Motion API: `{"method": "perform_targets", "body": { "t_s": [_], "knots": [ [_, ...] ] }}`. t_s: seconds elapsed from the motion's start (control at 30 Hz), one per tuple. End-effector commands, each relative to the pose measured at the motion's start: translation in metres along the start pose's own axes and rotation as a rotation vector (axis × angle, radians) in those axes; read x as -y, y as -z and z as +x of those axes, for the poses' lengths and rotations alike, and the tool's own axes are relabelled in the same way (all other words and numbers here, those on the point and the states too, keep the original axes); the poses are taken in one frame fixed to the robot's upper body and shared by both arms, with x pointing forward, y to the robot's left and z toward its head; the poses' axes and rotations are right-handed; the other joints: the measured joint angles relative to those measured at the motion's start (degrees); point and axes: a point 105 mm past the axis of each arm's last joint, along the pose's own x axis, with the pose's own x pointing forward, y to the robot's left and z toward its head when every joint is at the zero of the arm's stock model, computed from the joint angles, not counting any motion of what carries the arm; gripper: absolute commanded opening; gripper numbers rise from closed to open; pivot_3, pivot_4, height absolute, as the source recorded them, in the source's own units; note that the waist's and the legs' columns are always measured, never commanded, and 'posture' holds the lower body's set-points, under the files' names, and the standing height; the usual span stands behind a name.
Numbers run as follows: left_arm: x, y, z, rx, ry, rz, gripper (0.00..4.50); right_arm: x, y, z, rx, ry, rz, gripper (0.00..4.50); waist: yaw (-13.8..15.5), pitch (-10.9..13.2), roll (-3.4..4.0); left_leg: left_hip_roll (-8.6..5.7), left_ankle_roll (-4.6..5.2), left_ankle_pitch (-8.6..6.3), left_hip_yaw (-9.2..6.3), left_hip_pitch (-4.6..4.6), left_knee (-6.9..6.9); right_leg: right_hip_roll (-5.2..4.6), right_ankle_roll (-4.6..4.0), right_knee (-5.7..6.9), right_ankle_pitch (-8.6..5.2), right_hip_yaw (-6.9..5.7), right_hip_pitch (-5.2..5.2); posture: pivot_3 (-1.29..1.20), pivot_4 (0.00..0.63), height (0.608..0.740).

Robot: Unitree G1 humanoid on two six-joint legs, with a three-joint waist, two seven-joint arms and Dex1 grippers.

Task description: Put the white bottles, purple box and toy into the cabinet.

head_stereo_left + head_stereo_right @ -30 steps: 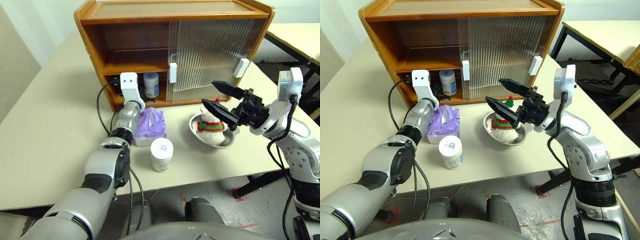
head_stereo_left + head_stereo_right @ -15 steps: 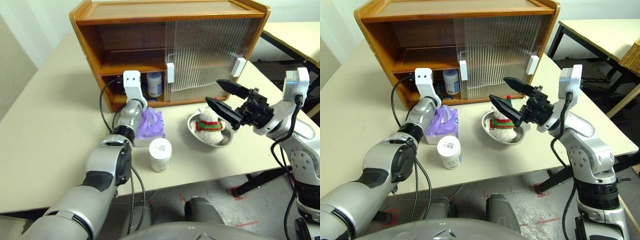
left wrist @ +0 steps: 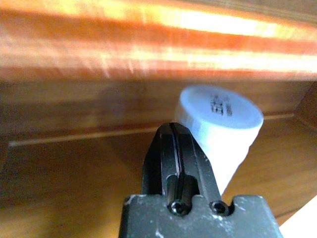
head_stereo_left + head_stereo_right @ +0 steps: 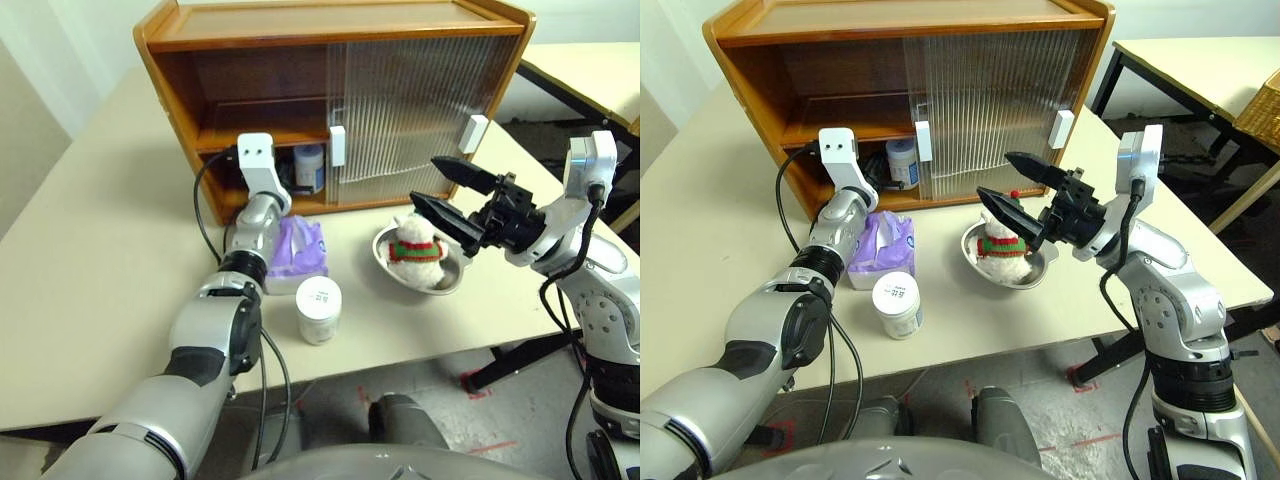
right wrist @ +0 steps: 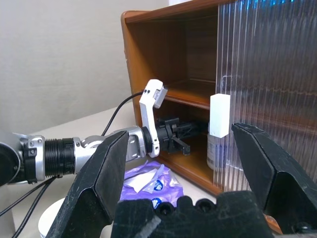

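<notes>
With one squat white plastic jar [image 4: 308,167] already on the orange-brown wooden cabinet [image 4: 330,100]'s lower shelf, my left gripper [image 3: 177,148] sits pinched shut and empty beside it, my right gripper [image 4: 448,193] gapes empty above the plush bear [image 4: 415,250], so I judge backing out for the purple tissue pack [image 4: 298,250] comes next

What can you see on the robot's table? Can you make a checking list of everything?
Surface: beige table, holding all the items.
Job's things: cabinet with its left side open; one white bottle inside on the bottom level; second white bottle on the table; purple box lying in front of the cabinet; toy sitting in a bowl.
Clutter: steel bowl under the toy.
Grippers: left gripper fingers shut, empty, inside the cabinet beside the bottle; right gripper fingers open, above the toy.
Cables: black cable looping off the left wrist.
Surroundings: another table behind on the right.
</notes>
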Motion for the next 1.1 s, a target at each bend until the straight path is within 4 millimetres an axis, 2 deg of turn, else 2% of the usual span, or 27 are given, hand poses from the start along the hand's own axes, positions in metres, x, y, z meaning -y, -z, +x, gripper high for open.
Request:
{"method": "perform_targets", "body": {
  "t_s": [0.03, 0.2, 0.37, 0.57, 0.8, 1.1],
  "knots": [
    [-0.001, 0.008, -0.008, -0.002, 0.003, -0.01, 0.57, 0.001, 0.002, 0.002, 0.005, -0.009, -0.003, 4.5, 0.04, 0.0, 0.0, 0.0, 0.0, 0.0, 0.0, 0.0, 0.0, 0.0, -0.05, 0.01, 0.03, 0.01, 0.0, -0.06, 0.0, 0.74],
    [-0.008, 0.011, -0.017, 0.006, -0.014, -0.019, 2.45, 0.001, 0.003, 0.004, 0.007, -0.023, 0.004, 4.5, 0.43, 0.0, 0.0, 0.01, 0.01, 0.0, 0.0, 0.0, 0.0, 0.0, -0.07, 0.0, 0.07, 0.02, 0.0, -0.04, 0.0, 0.74],
    [-0.008, 0.003, -0.024, 0.032, 0.003, -0.025, 4.4, 0.002, 0.004, 0.006, 0.004, -0.034, 0.009, 4.5, 1.49, 0.0, 0.0, 0.0, 0.01, 0.01, 0.01, 0.01, 0.0, 0.01, -0.07, 0.01, 0.07, 0.03, 0.0, -0.02, 0.0, 0.74],
    [-0.005, -0.004, -0.036, 0.037, 0.085, -0.026, 4.46, 0.002, 0.005, 0.01, 0.006, -0.051, 0.014, 4.5, 1.61, 0.0, 0.0, 0.0, 0.03, 0.02, 0.01, 0.01, 0.0, 0.01, -0.1, 0.01, 0.09, 0.04, 0.01, 0.0, 0.0, 0.74],
    [-0.01, -0.018, -0.054, 0.032, 0.225, -0.015, 4.46, 0.002, 0.007, 0.012, 0.007, -0.063, 0.022, 4.5, 1.54, 0.0, 0.0, 0.03, 0.18, 0.11, 0.01, 0.02, 0.0, 0.03, -0.13, 0.01, 0.1, 0.05, -0.01, 0.03, 0.0, 0.74],
    [-0.028, -0.038, -0.095, 0.068, 0.543, 0.09, 4.46, 0.004, 0.009, 0.016, 0.016, -0.072, 0.032, 4.5, 1.75, 0.0, 0.01, 0.07, 0.19, 0.11, 0.02, 0.06, 0.0, 0.02, -0.23, 0.03, 0.09, 0.05, -0.01, 0.05, 0.0, 0.74]
  ]
}}
